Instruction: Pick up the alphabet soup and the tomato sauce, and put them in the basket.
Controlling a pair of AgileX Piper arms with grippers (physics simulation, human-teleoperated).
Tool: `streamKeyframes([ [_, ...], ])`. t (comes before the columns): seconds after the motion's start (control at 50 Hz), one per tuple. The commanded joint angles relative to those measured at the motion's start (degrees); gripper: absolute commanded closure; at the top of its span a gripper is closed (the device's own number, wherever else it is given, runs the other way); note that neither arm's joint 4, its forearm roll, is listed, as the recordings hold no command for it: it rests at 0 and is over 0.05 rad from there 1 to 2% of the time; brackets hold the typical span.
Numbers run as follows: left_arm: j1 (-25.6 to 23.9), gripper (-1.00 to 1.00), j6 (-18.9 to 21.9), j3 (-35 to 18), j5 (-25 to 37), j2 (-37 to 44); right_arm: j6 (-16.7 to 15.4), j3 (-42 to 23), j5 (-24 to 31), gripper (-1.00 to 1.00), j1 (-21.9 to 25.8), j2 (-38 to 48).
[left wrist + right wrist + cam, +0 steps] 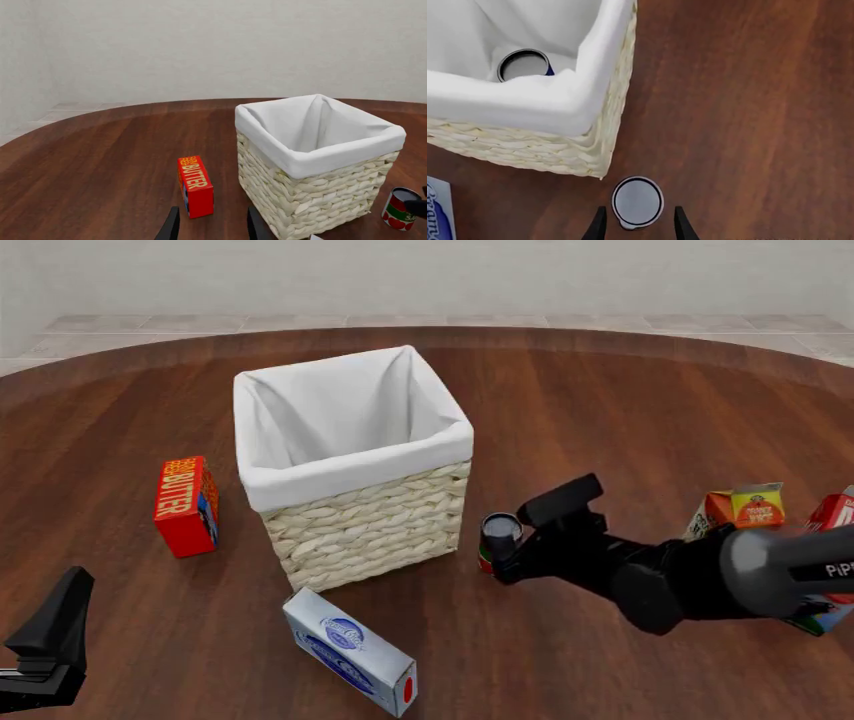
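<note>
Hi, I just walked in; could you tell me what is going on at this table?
The alphabet soup already sits inside the basket. The right pincer is now lowered around the tomato sauce, which stands on the table beside the basket, fingers on either side of it but not visibly closed. The left pincer hangs open near the butter box.

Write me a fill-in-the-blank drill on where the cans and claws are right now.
1. The blue soup can sits inside the ____.
2. The red sauce can stands on the ____, beside the basket.
3. The ____ claw has its fingers either side of the sauce can.
4. The box by the left claw reads ____.

Missing: basket; table; right; butter
</note>
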Motion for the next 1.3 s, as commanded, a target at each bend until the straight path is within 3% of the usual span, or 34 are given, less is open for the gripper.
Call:
streamKeyframes([
  [0.02, 0.0, -1.00, 0.0, 0.0, 0.0, 0.0, 0.1, 0.1, -0.9, -1.00, 0.1, 1.3],
  [1.06, 0.0, -1.00, 0.0, 0.0, 0.0, 0.0, 0.1, -1.4, -2.7, -1.00, -0.2, 5.5],
  [1.08, 0.0, -1.00, 0.0, 0.0, 0.0, 0.0, -0.3, -1.3, -2.8, 1.00, -0.2, 5.3],
  [1.3, 0.0, -1.00, 0.0, 0.0, 0.0, 0.0, -0.8, -1.7, -2.4, 1.00, -0.8, 4.7],
])
